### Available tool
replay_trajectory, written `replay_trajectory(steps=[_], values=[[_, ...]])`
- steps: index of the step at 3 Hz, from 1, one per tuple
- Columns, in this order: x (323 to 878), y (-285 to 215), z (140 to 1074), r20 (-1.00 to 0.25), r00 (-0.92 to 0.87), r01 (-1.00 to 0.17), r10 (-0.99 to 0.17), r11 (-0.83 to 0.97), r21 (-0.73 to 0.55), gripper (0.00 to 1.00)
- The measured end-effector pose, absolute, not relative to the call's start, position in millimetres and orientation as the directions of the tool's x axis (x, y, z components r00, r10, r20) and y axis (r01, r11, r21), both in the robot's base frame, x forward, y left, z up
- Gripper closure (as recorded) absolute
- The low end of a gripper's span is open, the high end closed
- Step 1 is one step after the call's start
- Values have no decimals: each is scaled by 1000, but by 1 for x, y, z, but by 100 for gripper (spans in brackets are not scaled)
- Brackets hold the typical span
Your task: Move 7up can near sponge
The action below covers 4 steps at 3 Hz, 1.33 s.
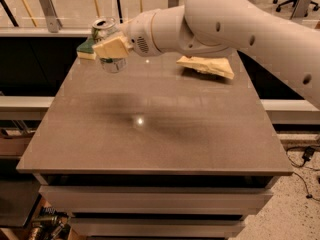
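My gripper [109, 46] is shut on the 7up can [106, 29], a silver can with a pull-tab top, and holds it above the far left part of the brown table [150, 134]. The can's bottom [114, 65] hangs clear of the surface. The sponge [86, 49], dark green over pale yellow, lies at the table's far left corner, right behind and left of the can, partly hidden by my cream finger [112, 46]. My white arm [225, 24] reaches in from the right.
A crinkled tan-yellow chip bag [206, 65] lies at the far right of the table, under my arm. A rail with posts runs behind the table. A cable lies on the floor at the right.
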<state>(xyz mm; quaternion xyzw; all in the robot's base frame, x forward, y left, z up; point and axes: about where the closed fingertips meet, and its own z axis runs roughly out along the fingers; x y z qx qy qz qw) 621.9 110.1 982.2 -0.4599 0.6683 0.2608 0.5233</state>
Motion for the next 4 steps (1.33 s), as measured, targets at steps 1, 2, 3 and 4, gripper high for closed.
replay_trajectory(steps=[1, 2, 3, 4], values=[[651, 122, 987, -940, -54, -878, -338, 465, -116, 100], [681, 128, 983, -942, -87, -855, -325, 510, -97, 100], [715, 132, 972, -945, -120, -827, -303, 557, -74, 100], [742, 135, 959, -949, -137, -808, -285, 586, -60, 100]])
